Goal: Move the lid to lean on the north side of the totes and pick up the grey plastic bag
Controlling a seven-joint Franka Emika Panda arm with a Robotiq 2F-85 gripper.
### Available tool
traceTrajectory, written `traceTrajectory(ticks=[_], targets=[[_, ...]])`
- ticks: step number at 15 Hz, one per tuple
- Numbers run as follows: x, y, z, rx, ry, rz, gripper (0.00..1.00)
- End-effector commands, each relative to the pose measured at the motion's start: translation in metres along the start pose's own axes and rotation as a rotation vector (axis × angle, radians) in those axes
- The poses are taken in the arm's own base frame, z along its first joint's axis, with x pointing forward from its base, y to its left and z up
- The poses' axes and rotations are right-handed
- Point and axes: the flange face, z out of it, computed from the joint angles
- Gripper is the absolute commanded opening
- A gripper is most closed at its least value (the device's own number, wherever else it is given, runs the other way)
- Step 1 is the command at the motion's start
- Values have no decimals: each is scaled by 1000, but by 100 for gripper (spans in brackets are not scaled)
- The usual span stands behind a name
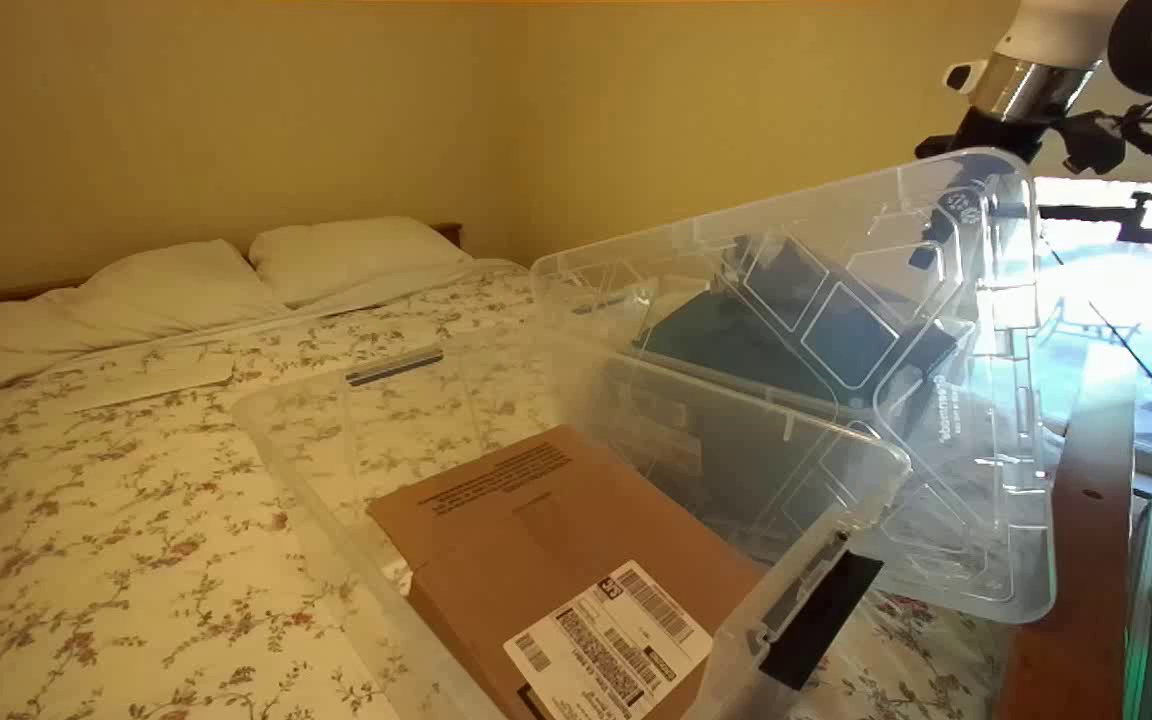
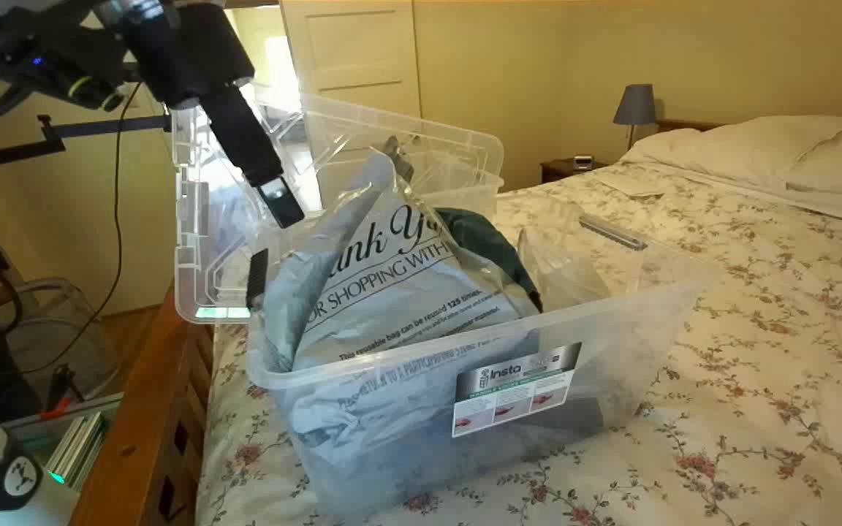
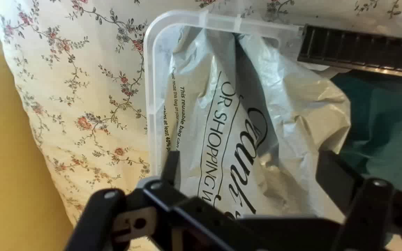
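Nearest in the wrist view, the tool (image 3: 251,165) stood jaws apart at the grey plastic bag (image 2: 399,292), unlifted inside the near of two totes (image 2: 392,453) in an exterior view; the lid (image 1: 841,330) stood on edge between them, presumably placed, north unverified, leaving pickup outstanding.

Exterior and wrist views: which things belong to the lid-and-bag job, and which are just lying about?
Job: gripper, clear lid, grey plastic bag, clear totes.

Incidental: cardboard box, dark green item, pillows, bedside lamp.
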Motion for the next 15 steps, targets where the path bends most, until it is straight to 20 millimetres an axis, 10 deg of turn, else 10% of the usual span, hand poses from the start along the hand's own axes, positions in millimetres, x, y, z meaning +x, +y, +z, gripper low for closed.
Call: traceTrajectory(ticks=[1, 8, 15], targets=[[0, 0, 0, 0, -1, 0, 100], [33, -14, -20, 9, 22, 19, 100], [118, -100, -66, -143, -122, -166, 100]])
